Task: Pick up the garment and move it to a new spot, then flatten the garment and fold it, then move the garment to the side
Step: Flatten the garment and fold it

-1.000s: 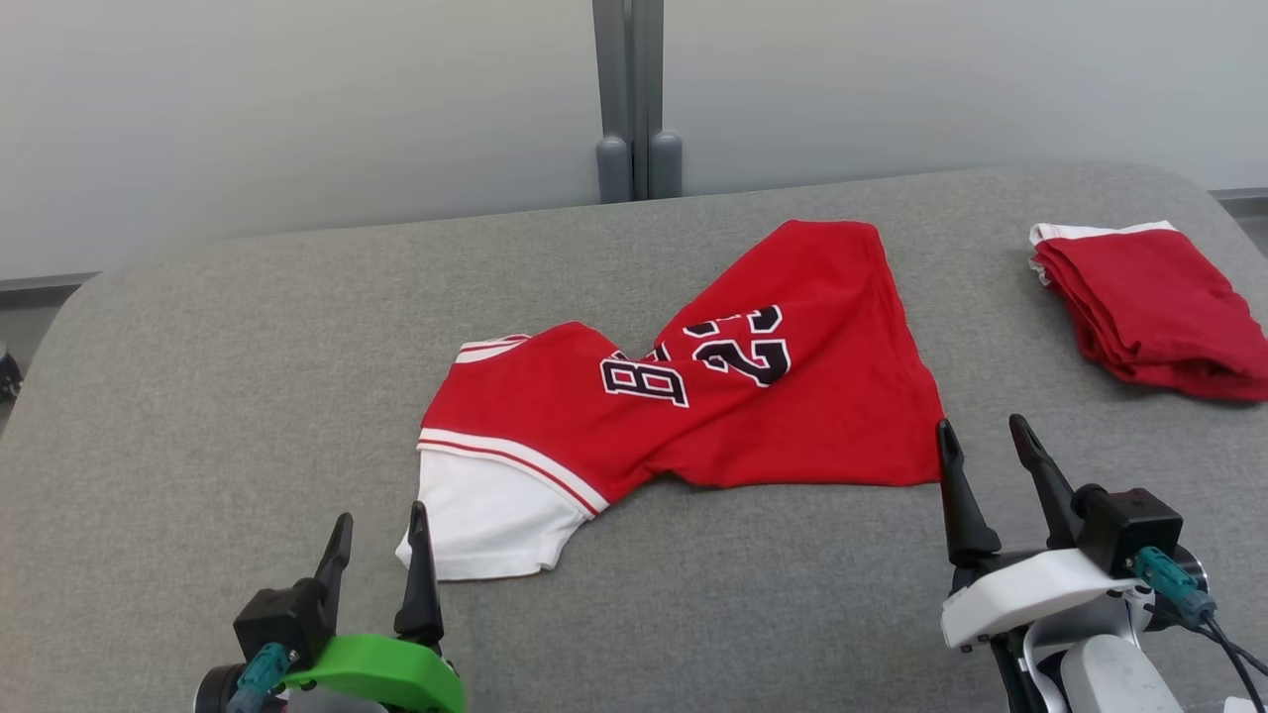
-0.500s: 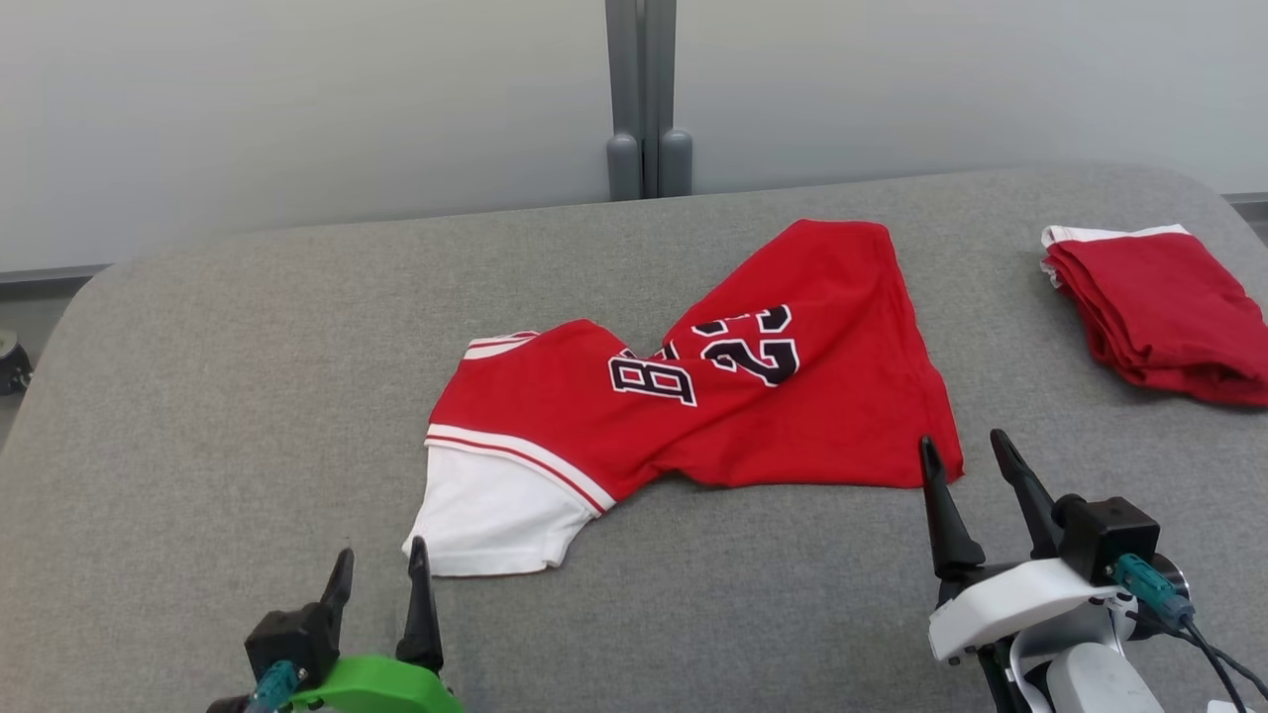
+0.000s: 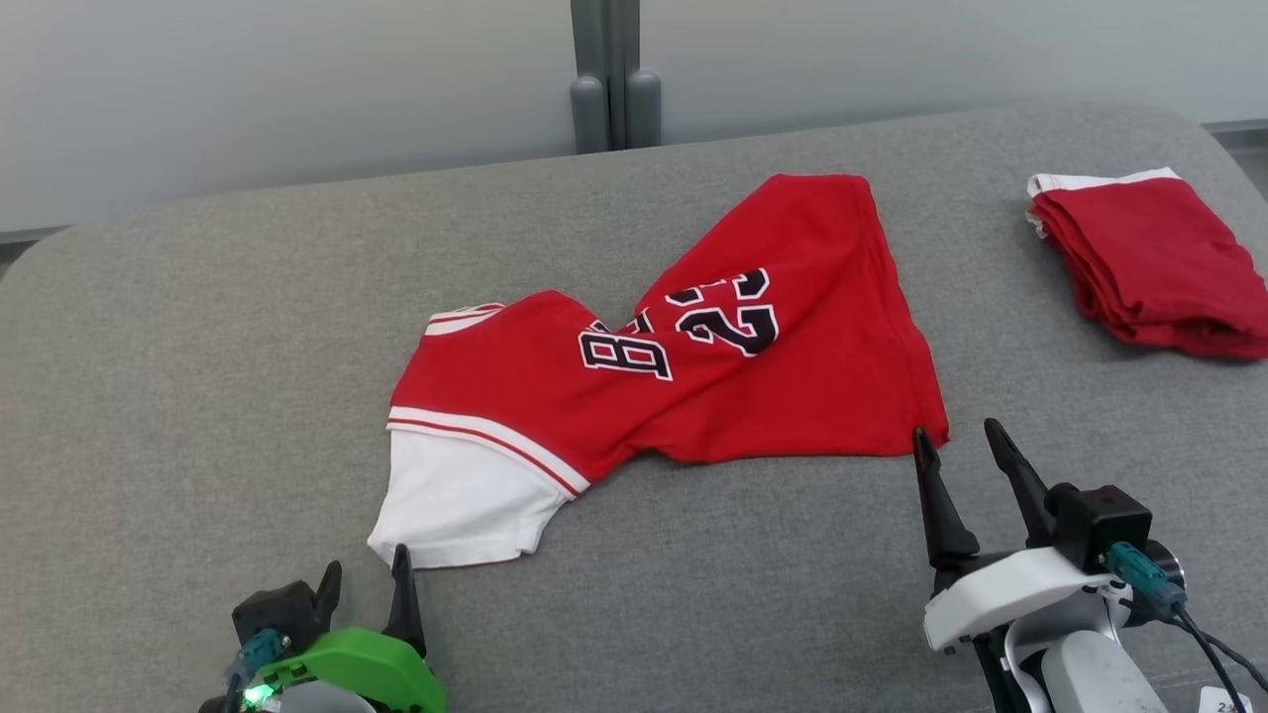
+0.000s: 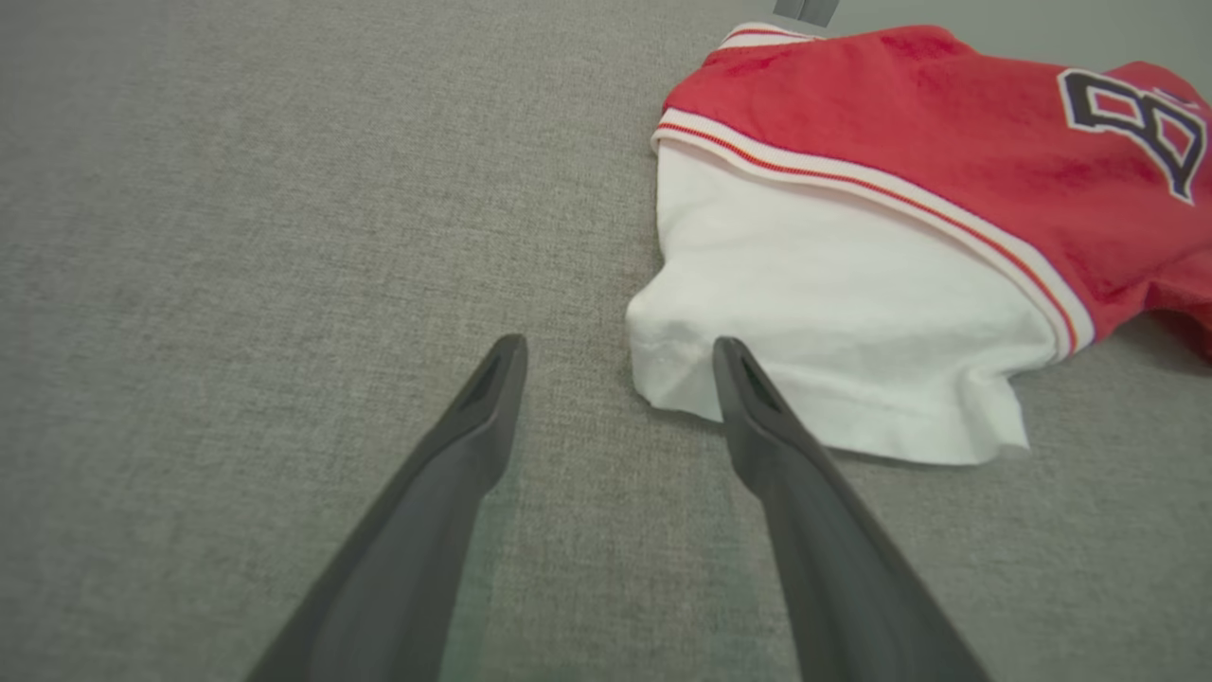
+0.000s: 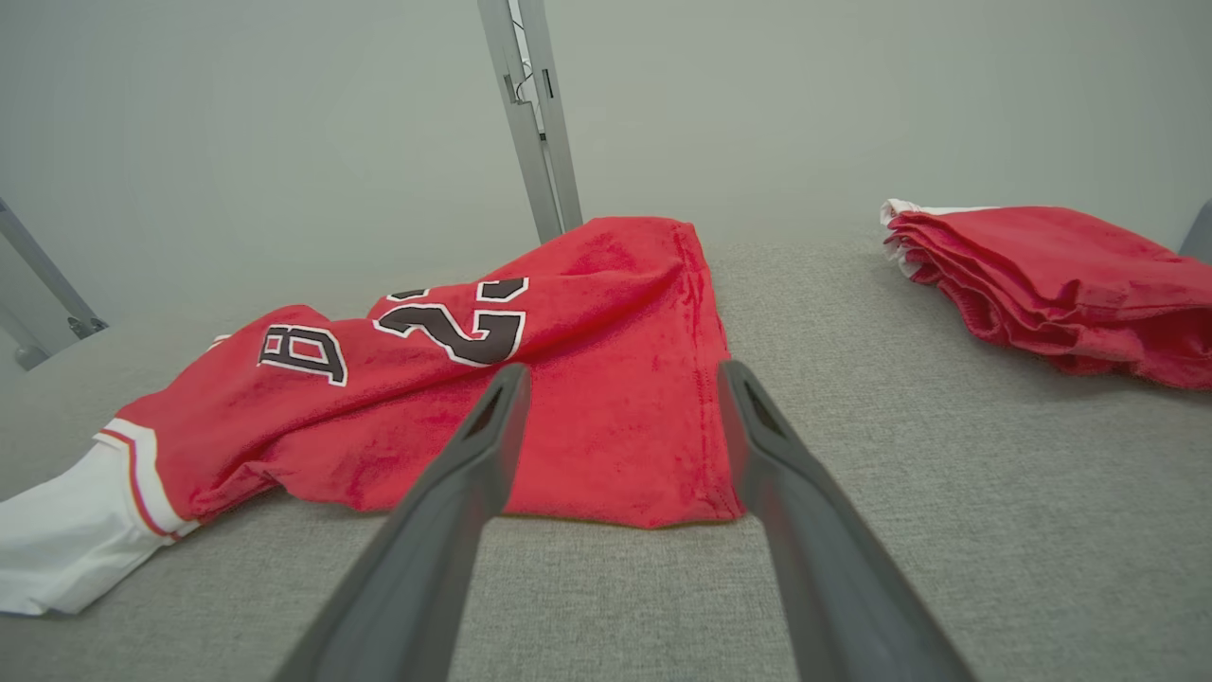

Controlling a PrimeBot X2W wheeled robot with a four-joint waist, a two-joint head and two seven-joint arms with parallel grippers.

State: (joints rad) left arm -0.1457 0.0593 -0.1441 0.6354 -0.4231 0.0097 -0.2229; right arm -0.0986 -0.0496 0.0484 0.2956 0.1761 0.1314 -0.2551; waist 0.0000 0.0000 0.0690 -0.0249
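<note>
The garment (image 3: 693, 376) is a red jersey with black-and-white lettering and a white sleeve, lying rumpled in the middle of the grey surface (image 3: 198, 347). My left gripper (image 3: 365, 566) stands open at the lower left, its tips just short of the white sleeve's near corner (image 4: 805, 313). At the lower right my right gripper (image 3: 956, 441) is open too, its tips at the jersey's near right corner (image 5: 625, 445). Neither gripper has cloth between its fingers.
A folded red garment (image 3: 1149, 262) with a white edge lies at the far right of the surface. A grey wall with a vertical metal post (image 3: 604, 69) stands behind. Bare grey surface stretches to the left.
The left gripper has come down, and the right gripper has come down slightly. The whole head view has shifted. The jersey lies as before.
</note>
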